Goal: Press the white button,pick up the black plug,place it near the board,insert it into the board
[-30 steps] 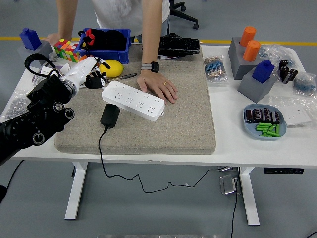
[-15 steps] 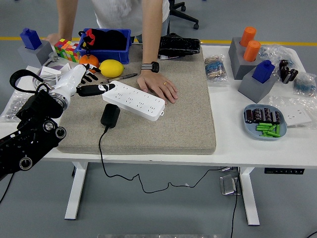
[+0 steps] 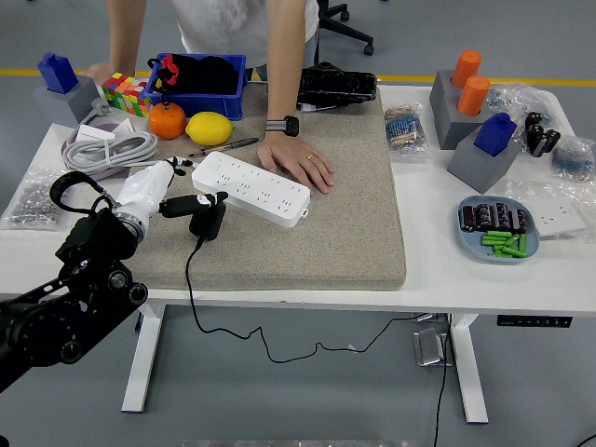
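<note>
**Plug grab looks dicey from here**

Head view: the left hand (image 3: 179, 197) sits at the plug (image 3: 207, 217), which lies on the mat (image 3: 307, 233) just below the near end of the board (image 3: 251, 188). Its black fingers (image 3: 197, 201) are stretched out over the plug's top, touching or nearly so, not wrapped around it, so nothing is held. Risk as I see it: those flat fingers could just shove the plug sideways, or snag the cord (image 3: 193, 289) that drops off the tabletop (image 3: 447, 233) edge. A person's hand (image 3: 300, 163) rests flat beside the board, close enough to get bumped. No right hand in sight.
</note>
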You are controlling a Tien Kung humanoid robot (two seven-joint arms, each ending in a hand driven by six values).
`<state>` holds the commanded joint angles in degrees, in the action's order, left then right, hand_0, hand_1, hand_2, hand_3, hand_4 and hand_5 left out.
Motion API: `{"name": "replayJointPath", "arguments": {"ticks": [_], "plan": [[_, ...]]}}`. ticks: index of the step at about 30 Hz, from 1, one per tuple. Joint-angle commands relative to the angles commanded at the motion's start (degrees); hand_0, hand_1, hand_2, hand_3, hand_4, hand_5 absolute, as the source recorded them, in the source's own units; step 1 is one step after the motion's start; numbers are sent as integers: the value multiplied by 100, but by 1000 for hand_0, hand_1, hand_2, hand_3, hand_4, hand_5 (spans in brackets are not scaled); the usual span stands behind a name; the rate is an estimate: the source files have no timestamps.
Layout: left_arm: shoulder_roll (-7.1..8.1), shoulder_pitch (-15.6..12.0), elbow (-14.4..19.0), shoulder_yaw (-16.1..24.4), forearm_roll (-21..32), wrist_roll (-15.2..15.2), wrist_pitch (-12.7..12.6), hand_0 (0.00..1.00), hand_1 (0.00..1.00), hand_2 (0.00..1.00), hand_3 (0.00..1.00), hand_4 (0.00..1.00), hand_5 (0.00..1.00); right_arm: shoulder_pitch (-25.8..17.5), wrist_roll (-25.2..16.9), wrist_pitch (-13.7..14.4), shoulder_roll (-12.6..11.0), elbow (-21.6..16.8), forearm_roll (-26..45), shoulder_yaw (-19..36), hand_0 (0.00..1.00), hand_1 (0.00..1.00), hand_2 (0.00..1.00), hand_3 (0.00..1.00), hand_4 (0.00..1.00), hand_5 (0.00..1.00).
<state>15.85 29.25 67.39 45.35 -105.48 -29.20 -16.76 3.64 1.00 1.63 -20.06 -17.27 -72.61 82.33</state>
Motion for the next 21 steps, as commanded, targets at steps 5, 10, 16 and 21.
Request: {"name": "replayJointPath", "arguments": {"ticks": [5,10,16,21], "plan": [[-66,-58,-65,-139,-114,-168,-41,700,769,731,866,998,507,-10,-1,1,-4,-16,4,-29,699,624,604,598,661,360],[-160,-132,-63,-253,-187,-217,-111,671,736,708,836,998,525,-9,-5,6,-7,-16,3,-49,702,623,604,598,662,360],[-271,-142,-171,-338,-265,-193,-284,645,706,677,818,998,483,-9,-6,8,1,-17,7,-64,702,623,604,597,662,360],[-346,-118,-300,-569,-369,-274,-435,593,671,641,788,998,343,-15,-5,9,-3,-16,12,-86,700,623,604,598,662,360]]}}
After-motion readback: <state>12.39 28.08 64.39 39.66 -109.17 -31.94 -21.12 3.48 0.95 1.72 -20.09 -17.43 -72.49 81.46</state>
